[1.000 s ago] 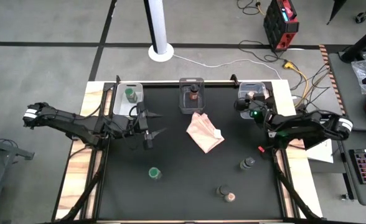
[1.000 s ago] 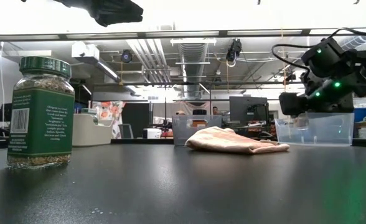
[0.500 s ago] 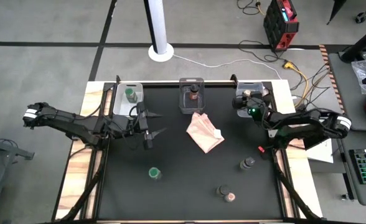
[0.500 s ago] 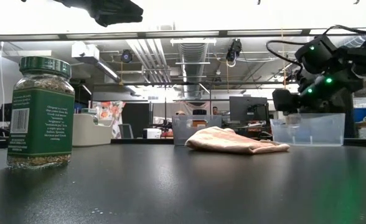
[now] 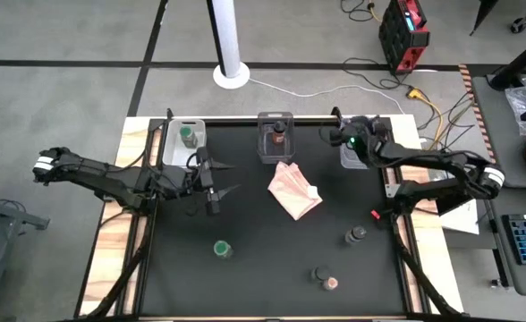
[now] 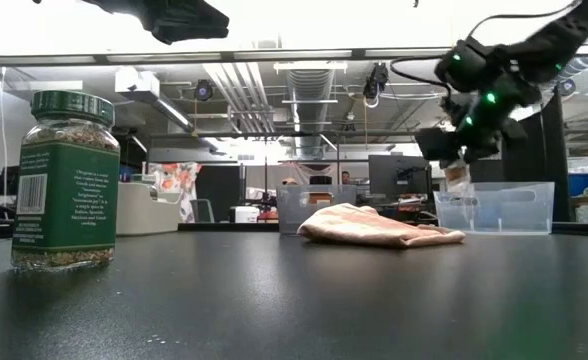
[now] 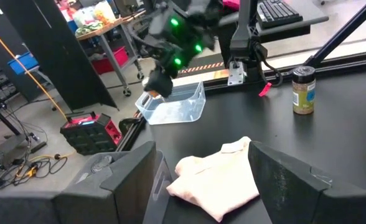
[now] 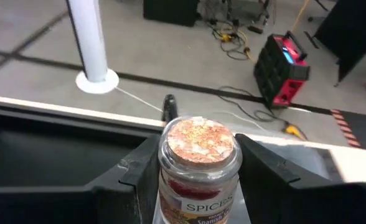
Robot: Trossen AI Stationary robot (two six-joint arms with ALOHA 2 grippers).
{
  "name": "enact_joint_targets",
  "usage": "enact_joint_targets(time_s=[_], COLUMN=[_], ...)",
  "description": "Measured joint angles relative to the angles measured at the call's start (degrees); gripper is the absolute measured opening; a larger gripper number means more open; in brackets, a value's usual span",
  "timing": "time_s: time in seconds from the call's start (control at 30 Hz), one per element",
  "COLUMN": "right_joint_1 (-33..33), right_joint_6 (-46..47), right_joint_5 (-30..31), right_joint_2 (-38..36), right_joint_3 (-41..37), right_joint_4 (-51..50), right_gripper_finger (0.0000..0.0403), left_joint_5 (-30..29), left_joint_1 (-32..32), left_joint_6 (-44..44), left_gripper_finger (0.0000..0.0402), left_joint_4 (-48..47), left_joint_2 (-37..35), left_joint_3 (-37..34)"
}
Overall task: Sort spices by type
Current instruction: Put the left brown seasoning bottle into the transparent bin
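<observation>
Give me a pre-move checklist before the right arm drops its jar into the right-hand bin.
1. Grip: right hand shut on the pink-lidded jar, ok.
2. Jar upright: ok.
3. Jar over the right bin: at its left edge in the low view, not centred, not ok.
4. Bin contents: empty.
5. Left hand clear: open, waiting at table left, ok.
6. Pink cloth clear of the bin: ok.

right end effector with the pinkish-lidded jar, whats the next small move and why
Probably lift it clear and carry it away from the right bin, still held. The right end effector holds the small pinkish-tan-lidded glass spice jar above the clear rectangular plastic bin at the table's far right corner; that bin looks empty.
</observation>
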Motion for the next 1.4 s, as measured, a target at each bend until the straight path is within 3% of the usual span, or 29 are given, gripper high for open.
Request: enact_joint_targets(time_s=[0.23,0.47,0.63,0.73,0.83,0.9,0.97,1.03,1.4], right_joint_1=[-5.25,-1.42,8.06,15.32,22.88,28.08,32.98,37.41,47.04], right_joint_6=[1.92,0.12,-1.78,-4.62,-12.06,-17.15,-22.19,-24.99,-30.12], right_joint_5=[-10.39,-11.44,-5.79,-3.69,-6.24,-11.47,-17.59,-20.02,-19.72], right_joint_2=[0.04,-1.51,-5.45,-8.27,-9.86,-9.64,-8.57,-6.63,8.01], right_joint_3=[13.61,13.44,7.25,2.55,-1.86,-4.17,-5.62,-6.02,-1.92], right_joint_4=[-23.04,-23.75,-13.95,-3.49,11.97,22.68,30.90,36.90,51.62], right_gripper_finger=[0.0167,0.0167,0.0167,0.0167,0.0167,0.0167,0.0167,0.0167,0.0167], left_joint_5=[0.01,0.04,0.41,4.72,13.35,16.97,18.64,19.04,19.17], left_joint_1=[0.00,0.00,-0.11,-0.09,-0.09,-0.09,-0.03,-0.04,-0.15], left_joint_6=[0.38,0.31,0.24,0.21,0.30,0.18,-0.24,-0.71,2.94], left_gripper_finger=[0.0240,0.0240,0.0240,0.0240,0.0240,0.0240,0.0240,0.0240,0.0240], left_joint_4=[-1.71,-2.58,0.18,10.00,22.78,30.77,37.68,41.86,51.20], left_joint_2=[0.00,0.02,0.00,-0.04,0.67,1.93,3.68,5.91,21.11], left_joint_3=[0.00,0.00,-2.93,-7.73,-13.13,-15.97,-17.91,-18.78,-12.51])
